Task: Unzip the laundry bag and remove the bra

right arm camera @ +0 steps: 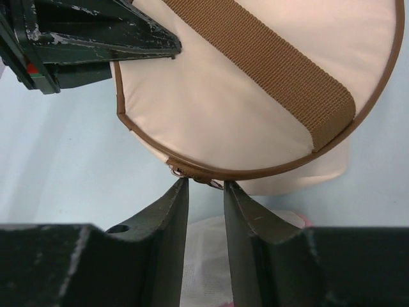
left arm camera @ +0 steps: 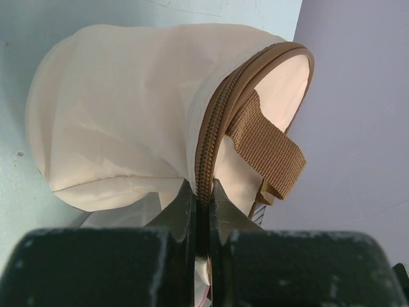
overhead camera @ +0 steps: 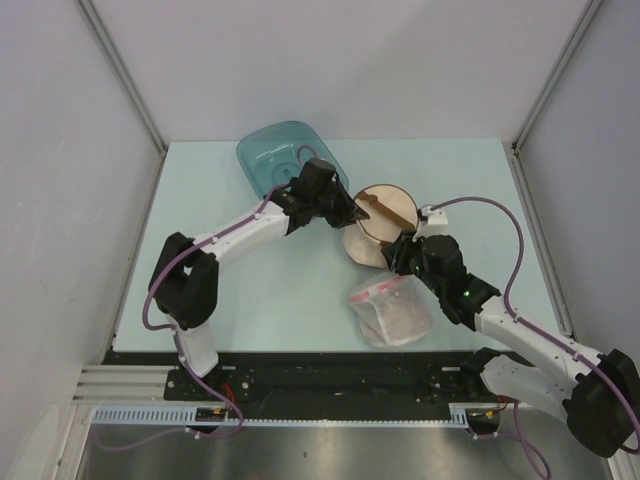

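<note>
One beige laundry bag (overhead camera: 365,245) sits at the middle of a pale green table (overhead camera: 250,300) between two arms, with one teal tub (overhead camera: 275,150) behind it and one clear plastic bag (overhead camera: 392,310) in front. The left wrist view shows the left gripper (left arm camera: 202,192) pinched on the bag's brown zip (left arm camera: 211,141). The right wrist view shows the right gripper (right arm camera: 206,185), jaws narrowly apart, at the zip pull (right arm camera: 195,176). Plain pale walls enclose the table.

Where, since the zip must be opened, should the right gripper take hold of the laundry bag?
At the small metal zip pull on the brown rim of the laundry bag, coming edge-on from the near side. It juts out from the rim, in line with the gap of the right gripper, while the left gripper pinches the zip seam, steadying the bag.
</note>
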`<action>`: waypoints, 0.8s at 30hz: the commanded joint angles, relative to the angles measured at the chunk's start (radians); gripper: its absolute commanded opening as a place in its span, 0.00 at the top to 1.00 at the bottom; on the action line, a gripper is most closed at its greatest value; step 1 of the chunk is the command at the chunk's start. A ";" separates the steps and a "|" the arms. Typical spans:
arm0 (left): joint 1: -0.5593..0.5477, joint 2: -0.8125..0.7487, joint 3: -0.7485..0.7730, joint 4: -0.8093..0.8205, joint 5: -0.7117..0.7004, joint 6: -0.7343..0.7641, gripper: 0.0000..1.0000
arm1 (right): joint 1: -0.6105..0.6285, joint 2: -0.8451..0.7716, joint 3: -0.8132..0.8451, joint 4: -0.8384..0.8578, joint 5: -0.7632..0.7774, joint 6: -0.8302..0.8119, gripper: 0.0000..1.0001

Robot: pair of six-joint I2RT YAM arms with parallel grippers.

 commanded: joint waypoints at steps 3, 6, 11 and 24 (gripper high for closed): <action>0.003 -0.054 -0.008 0.019 0.011 -0.017 1.00 | 0.005 0.036 0.002 0.127 -0.008 0.005 0.73; 0.003 -0.054 -0.008 0.021 0.012 -0.017 1.00 | 0.005 0.027 0.002 0.115 0.012 0.002 0.80; 0.003 -0.051 -0.011 0.022 0.014 -0.015 1.00 | 0.004 -0.010 0.000 0.086 0.046 -0.007 0.98; 0.010 -0.048 -0.011 0.033 0.023 0.014 1.00 | -0.080 -0.094 -0.052 -0.043 0.061 -0.025 1.00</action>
